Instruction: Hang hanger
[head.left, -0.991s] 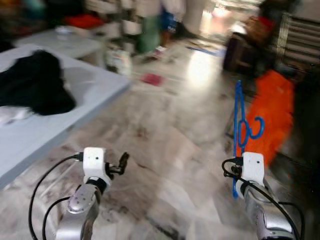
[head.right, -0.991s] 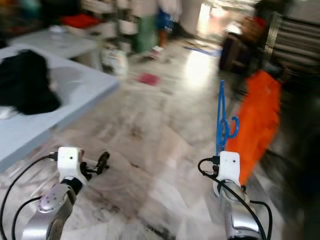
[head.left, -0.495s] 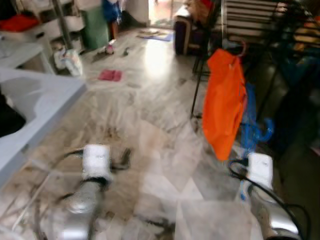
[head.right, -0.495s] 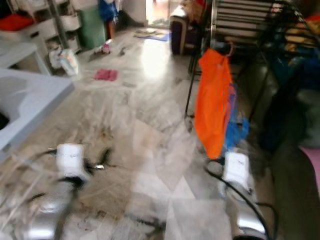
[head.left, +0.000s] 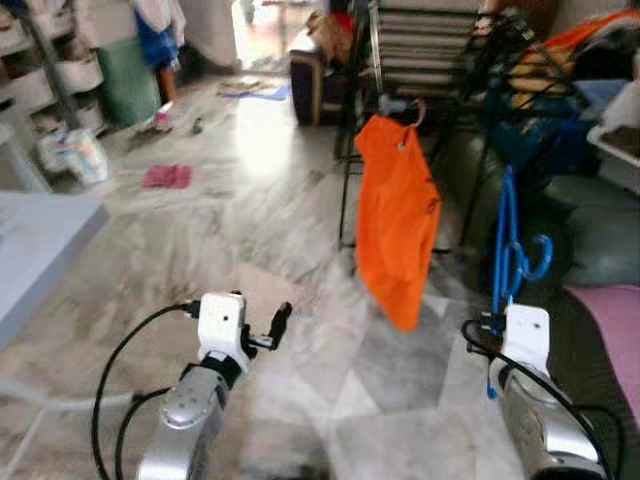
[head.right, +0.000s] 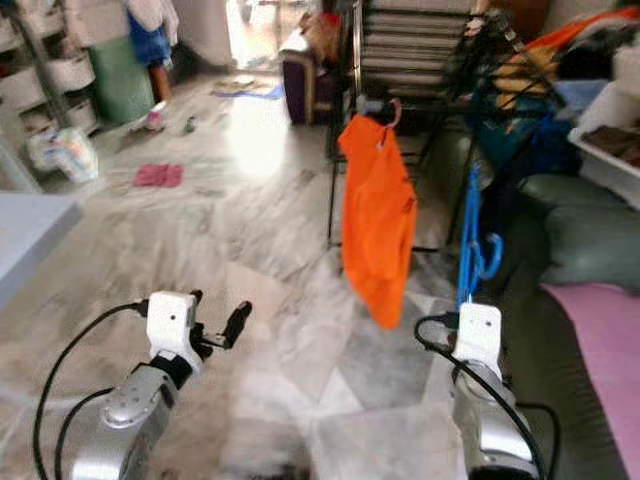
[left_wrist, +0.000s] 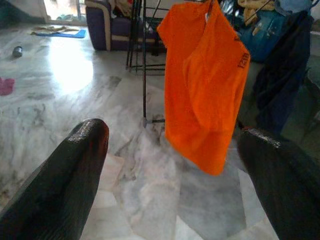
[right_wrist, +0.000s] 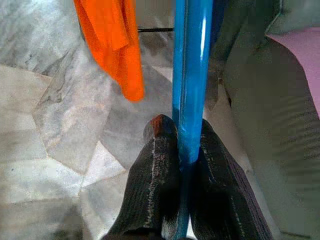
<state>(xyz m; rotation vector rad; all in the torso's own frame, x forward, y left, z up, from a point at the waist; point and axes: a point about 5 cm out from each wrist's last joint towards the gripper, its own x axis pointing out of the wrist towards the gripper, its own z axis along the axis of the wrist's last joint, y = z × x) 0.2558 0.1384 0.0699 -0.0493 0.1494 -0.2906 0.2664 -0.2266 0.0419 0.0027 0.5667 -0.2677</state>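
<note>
Hanger (head.left: 508, 250), blue, thin and probably light, stiff plastic, stands upright pinched between the right gripper (right_wrist: 186, 150)'s closed fingers near the rack (head.left: 400, 60) with the orange shirt (head.left: 397, 215), best kept held by its straight bar, while the left gripper (left_wrist: 175, 165) hangs wide open, empty.

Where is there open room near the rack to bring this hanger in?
Open marble floor lies left of the orange shirt. Right of it is crowded: clothes rack, piled clothes, cushions. The right end effector grips the blue hanger.
</note>
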